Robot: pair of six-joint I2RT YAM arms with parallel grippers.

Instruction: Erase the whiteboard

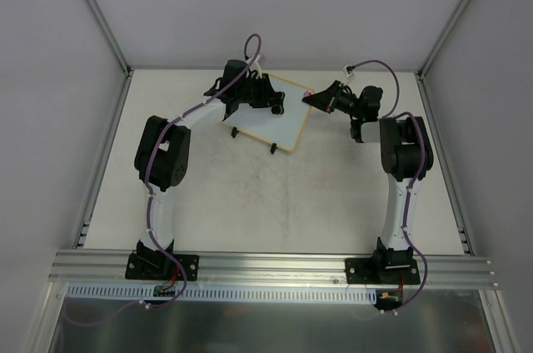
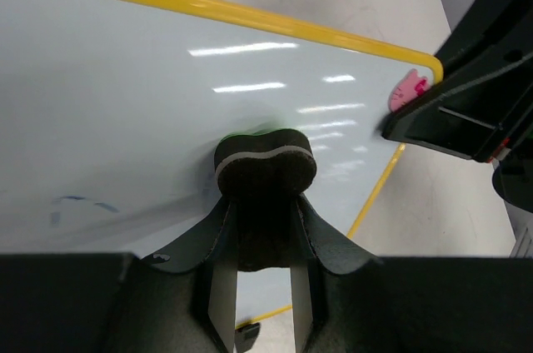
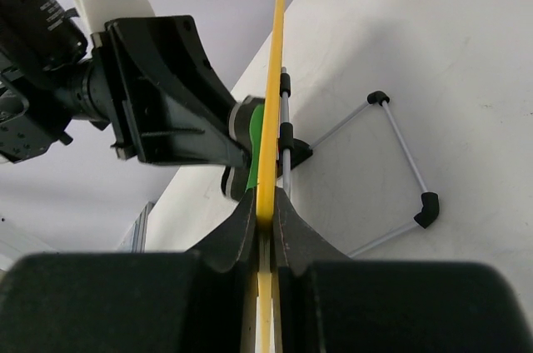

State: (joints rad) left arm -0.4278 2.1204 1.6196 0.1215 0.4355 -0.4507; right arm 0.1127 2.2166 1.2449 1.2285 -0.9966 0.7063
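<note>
At the whiteboard edge, clamps the frame with the right gripper; presses an eraser, clenched in the left gripper, against it. Looks mostly wiped, bar faint blue marks.

Fingers pinch eraser — pressed against whiteboard.

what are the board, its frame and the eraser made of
The board looks like glossy white coated plastic or metal; it reflects bright light streaks. The frame is smooth yellow, plastic or painted wood, can't tell. The eraser is a dark fuzzy felt pad with a pale foam-like layer and green wiping face.
</note>
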